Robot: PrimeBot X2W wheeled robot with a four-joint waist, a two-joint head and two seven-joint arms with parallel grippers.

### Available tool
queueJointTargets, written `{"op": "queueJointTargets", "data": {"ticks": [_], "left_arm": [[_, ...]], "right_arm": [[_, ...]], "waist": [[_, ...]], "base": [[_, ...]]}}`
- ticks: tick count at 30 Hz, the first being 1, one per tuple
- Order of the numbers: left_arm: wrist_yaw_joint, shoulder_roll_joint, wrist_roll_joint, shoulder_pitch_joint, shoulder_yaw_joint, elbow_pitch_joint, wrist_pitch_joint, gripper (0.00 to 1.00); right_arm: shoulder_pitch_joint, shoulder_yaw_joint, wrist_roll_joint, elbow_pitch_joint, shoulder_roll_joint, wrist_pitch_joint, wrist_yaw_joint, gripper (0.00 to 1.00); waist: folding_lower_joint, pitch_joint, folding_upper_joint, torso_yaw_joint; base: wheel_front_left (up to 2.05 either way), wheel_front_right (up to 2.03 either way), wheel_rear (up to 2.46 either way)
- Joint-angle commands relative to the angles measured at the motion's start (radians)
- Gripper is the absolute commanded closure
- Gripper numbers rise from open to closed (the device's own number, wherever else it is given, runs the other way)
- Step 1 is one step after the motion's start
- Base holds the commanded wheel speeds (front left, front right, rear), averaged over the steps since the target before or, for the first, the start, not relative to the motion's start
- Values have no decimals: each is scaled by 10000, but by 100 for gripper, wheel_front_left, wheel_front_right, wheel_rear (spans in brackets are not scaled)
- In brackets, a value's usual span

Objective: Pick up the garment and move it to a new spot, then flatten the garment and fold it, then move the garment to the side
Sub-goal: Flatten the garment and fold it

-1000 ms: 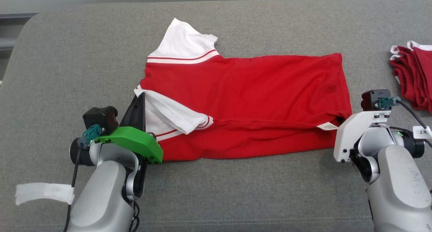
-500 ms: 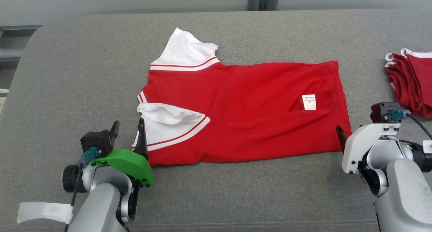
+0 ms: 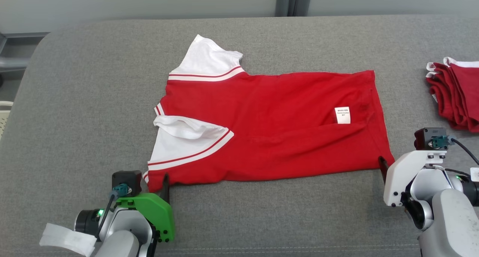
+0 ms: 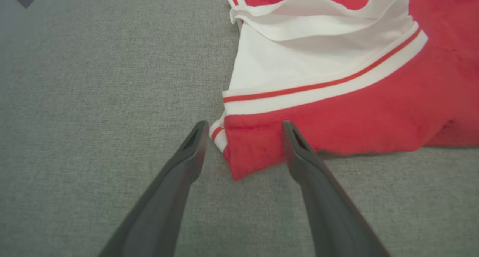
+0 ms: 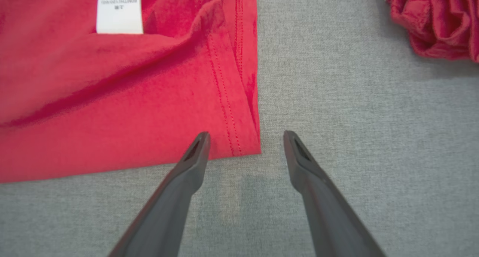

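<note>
Your left claw (image 4: pixel 244 124) and right claw (image 5: pixel 246 134) gape wide, empty — the garment (image 3: pixel 269 126) is light, limp cloth, so pinch the corners lying between their tips.

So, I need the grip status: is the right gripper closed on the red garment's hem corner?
No, the right gripper is open, fingers wide apart, and the corner of the red garment lies flat between them.

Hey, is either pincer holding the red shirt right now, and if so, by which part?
Nothing is held. The left pincer is open at the shirt's near corner by the white sleeve, and the right pincer is open at its near hem corner.
</note>
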Motion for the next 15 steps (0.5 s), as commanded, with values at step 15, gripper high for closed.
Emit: {"op": "queueJointTargets", "data": {"ticks": [15], "left_arm": [[265,202,19,236,-269,-302,785,0]], "right_arm": [[-672,199,-296,615,-59,-86,-17,0]], "waist": [[0,50,0,107]], "base": [[0,0,0]]}}
